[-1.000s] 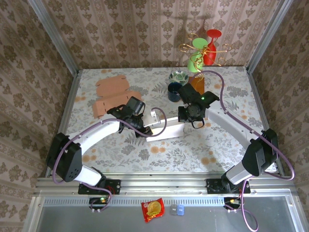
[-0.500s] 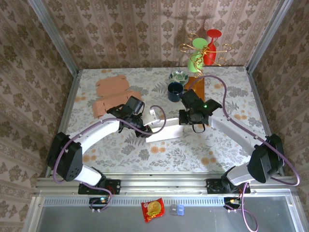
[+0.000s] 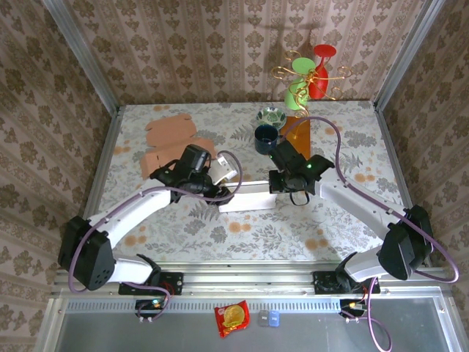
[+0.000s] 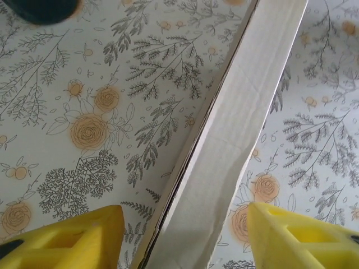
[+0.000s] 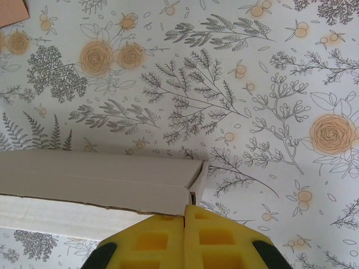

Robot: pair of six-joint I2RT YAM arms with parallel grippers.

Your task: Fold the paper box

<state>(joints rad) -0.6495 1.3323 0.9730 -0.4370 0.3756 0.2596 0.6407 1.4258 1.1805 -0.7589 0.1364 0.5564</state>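
The white paper box [image 4: 224, 168] runs between the parted fingers of the left gripper [image 4: 185, 235]; the right gripper [image 5: 184, 235], fingers pressed together, meets its right end

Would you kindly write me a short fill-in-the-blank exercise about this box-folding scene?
1. The left pincer stands ____, straddling the white box.
2. The right pincer is ____ beside the box's end.
3. In the top view, the brown cardboard lies ____ of the dark cup.
Missing: open; shut; left.

Matt white cardboard box [image 4: 235, 129] on a smooth, floral-printed tabletop [image 4: 84, 73].
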